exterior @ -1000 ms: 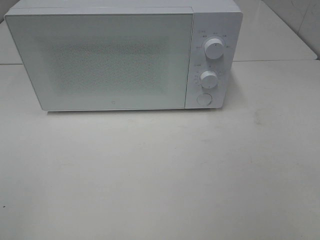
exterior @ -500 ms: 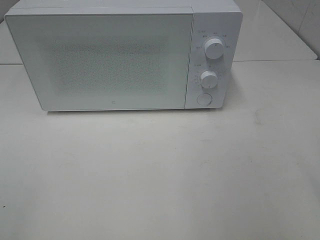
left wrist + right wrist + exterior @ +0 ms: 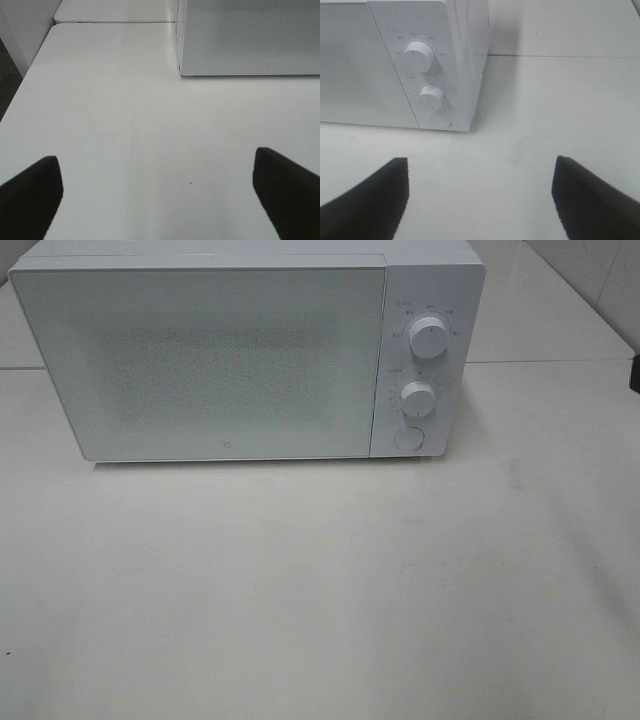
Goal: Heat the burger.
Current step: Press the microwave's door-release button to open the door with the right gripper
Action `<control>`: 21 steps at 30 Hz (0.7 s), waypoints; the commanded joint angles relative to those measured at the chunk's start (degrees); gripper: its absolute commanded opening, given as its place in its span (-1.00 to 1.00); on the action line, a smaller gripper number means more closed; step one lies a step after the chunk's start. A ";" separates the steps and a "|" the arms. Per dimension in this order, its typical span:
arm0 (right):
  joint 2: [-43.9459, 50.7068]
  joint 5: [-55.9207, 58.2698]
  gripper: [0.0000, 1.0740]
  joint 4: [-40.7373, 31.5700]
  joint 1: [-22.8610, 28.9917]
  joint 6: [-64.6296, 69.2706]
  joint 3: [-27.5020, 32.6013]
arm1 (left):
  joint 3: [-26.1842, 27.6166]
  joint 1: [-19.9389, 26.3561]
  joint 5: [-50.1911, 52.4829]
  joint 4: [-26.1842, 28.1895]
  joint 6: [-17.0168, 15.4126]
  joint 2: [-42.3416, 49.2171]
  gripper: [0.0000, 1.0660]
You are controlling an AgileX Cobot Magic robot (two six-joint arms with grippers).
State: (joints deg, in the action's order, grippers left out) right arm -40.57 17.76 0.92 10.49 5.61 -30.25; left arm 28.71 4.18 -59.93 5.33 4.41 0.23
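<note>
Facing the closed microwave point(image 3: 200, 360), both grippers stand wide and empty, the right gripper point(image 3: 480, 162) nearer its round button point(image 3: 441, 120), the left gripper point(image 3: 155, 160) off its door's point(image 3: 250, 35) opposite corner; the burger is nowhere in view.

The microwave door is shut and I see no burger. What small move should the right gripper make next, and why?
Probably ease the right gripper toward the round button under the two knobs, likely the door release. The microwave door is shut, the jaws stand open and empty, and its wrist view faces that button.
</note>
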 commanded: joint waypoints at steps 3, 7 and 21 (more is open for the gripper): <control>-6.99 -9.11 0.42 -0.17 -0.23 -0.46 -0.11 | -0.23 0.06 0.40 -0.06 -0.40 1.20 0.84; -10.49 -13.87 0.42 0.11 -0.23 -0.40 -0.11 | -0.23 0.06 0.40 -0.06 -0.40 1.20 0.84; -25.10 -46.93 0.42 -1.49 -0.23 -1.55 8.19 | -0.23 0.06 0.40 -0.06 -0.40 1.20 0.84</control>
State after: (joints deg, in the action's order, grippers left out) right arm -64.46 -24.87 0.00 10.49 5.21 -22.63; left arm 28.71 4.18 -59.93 5.33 4.41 0.23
